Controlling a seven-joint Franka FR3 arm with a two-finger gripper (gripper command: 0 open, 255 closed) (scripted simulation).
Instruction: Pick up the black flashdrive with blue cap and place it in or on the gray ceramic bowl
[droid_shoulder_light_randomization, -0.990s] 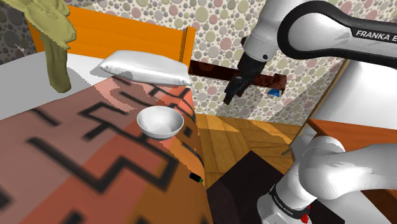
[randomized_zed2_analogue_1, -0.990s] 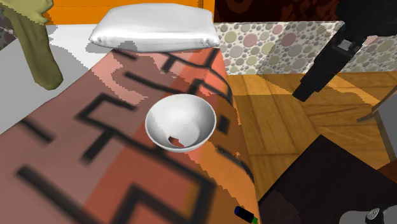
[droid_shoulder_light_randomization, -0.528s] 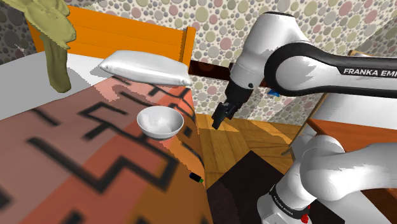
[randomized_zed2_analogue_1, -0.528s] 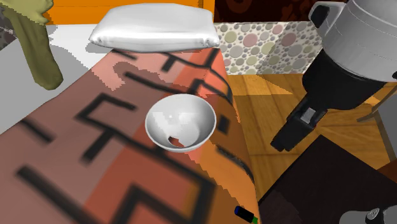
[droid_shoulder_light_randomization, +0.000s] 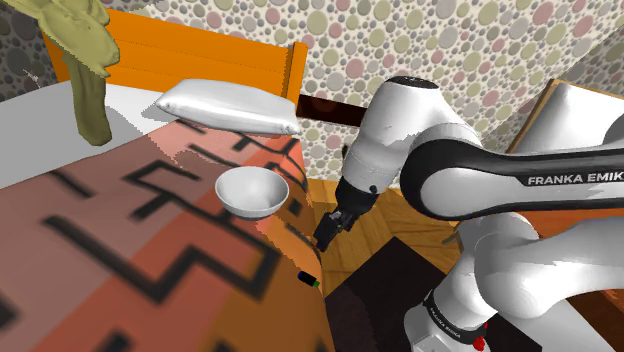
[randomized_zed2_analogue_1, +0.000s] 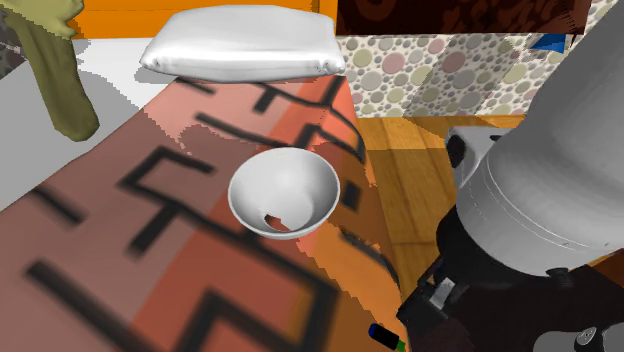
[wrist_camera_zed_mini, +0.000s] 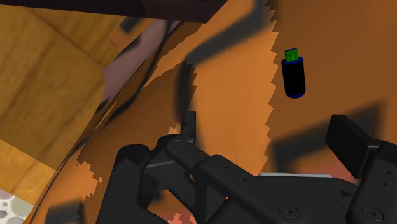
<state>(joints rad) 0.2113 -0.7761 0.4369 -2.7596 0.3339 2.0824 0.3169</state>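
Plainly, the pale bowl (droid_shoulder_light_randomization: 252, 190) sits bare; the black, green-tipped, perhaps blue-rimmed flashdrive (wrist_camera_zed_mini: 293, 76) lies ahead of the spread gripper (wrist_camera_zed_mini: 264, 127).

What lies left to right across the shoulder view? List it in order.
Olive-green hanging cloth → white round bowl → small black flash drive with green tip → dark box stand.

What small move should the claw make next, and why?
Probably lower the open claw toward the flashdrive, shifting sideways so it centres between the fingers. The flashdrive lies flat on the patterned bedspread near its edge, ahead of the claw, untouched and nearer one finger than the other.
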